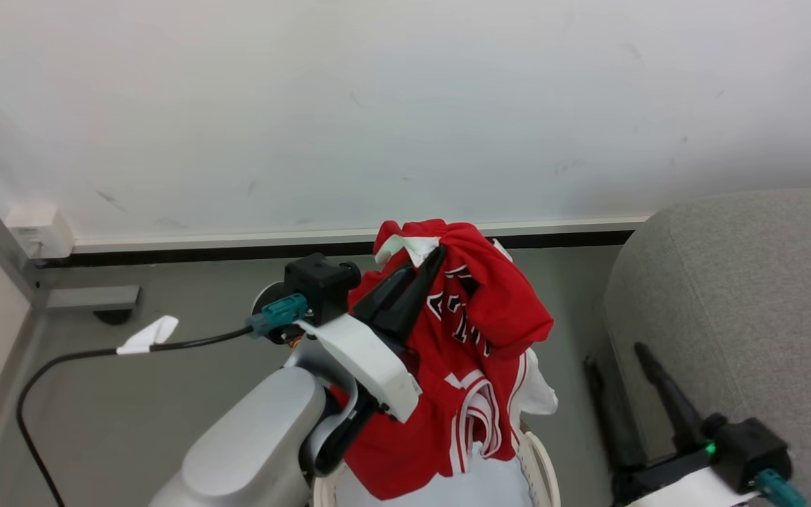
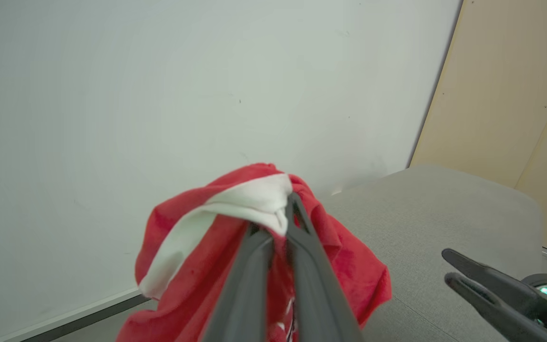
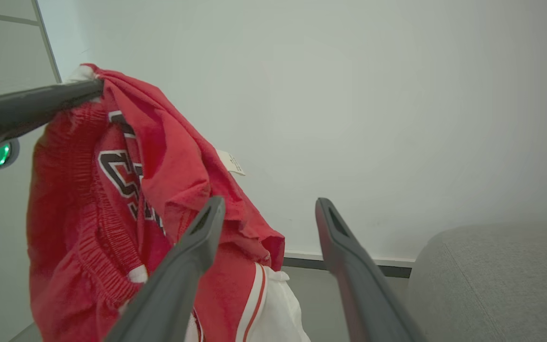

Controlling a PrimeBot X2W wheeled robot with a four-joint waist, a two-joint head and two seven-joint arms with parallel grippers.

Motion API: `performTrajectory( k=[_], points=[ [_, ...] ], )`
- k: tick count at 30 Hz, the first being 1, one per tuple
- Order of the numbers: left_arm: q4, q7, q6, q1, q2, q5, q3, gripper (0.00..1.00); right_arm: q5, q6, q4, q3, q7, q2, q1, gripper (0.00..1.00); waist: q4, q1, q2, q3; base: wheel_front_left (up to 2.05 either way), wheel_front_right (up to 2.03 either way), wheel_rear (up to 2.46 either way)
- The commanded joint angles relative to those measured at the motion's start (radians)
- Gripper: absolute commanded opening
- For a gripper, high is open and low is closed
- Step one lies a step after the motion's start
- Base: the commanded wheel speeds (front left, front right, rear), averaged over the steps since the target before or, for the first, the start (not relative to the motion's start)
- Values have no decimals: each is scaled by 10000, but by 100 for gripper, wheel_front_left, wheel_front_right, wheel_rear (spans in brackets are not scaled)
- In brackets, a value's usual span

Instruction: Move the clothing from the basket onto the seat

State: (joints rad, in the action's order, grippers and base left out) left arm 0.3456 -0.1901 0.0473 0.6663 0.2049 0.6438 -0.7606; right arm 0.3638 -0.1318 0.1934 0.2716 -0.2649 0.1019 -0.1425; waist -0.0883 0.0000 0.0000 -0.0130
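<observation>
The left gripper (image 1: 437, 253) has its jaws clamped on just a fold of the clothing (image 1: 497, 310) — which could slip short of the seat (image 1: 743, 296) — while the right gripper (image 3: 269, 203) has its jaws apart.

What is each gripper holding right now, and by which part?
The left gripper pinches the clothing by a white-trimmed edge at its top. The right gripper is open, empty.

Soft cloth clothing (image 1: 490, 317) (matt); woven-fabric seat (image 1: 750, 296).
</observation>
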Motion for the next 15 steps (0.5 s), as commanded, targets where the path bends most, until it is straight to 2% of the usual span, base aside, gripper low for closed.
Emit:
performTrajectory(
  k=[1, 8, 15],
  points=[
    [-59, 17, -3, 28, 4, 56, -23, 0, 52, 21, 163, 371, 9, 173, -218, 100, 73, 0, 0, 15, 0, 0, 0],
    [34, 65, 124, 243, -244, 92, -206, 0, -221, 21, 1730, 2246, 7, 654, -1361, 100, 540, 0, 0, 40, 0, 0, 0],
    [164, 145, 327, 420, -570, 67, -584, 0, -587, 21, 3290, 3437, 9, 773, -2693, 100, 1324, 0, 0, -20, 0, 0, 0]
  ],
)
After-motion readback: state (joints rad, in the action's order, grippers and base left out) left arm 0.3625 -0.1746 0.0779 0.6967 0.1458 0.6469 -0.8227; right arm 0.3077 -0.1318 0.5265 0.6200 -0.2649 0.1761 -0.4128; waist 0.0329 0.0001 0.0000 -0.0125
